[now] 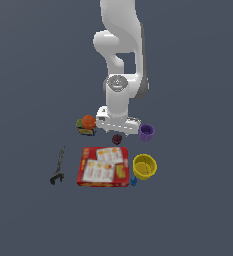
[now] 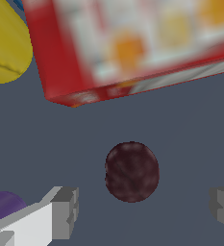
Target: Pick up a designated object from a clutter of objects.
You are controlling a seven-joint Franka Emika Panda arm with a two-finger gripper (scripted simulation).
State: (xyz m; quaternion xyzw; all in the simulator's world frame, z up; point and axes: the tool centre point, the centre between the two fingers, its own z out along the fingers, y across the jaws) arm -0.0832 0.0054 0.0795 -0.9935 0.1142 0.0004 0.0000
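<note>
The gripper (image 2: 142,211) hangs low over the floor with its jaws wide apart. The plum rests on the floor below and ahead of the gap, touching neither finger.

In the exterior view the plum (image 1: 117,138) sits at the middle of the clutter. From it, the red box (image 1: 104,166) lies flat at about 6 o'clock, near but apart. The purple cup (image 1: 146,132) stands at 2 o'clock and the yellow cup (image 1: 144,166) at 4 o'clock. A small blue piece (image 1: 133,181) lies just beside the yellow cup and the box corner. The orange ball (image 1: 89,121) is at 10 o'clock, seemingly resting on some small dark object, though the render is too coarse to tell. The wrench (image 1: 58,166) lies well apart at 8 o'clock.
</note>
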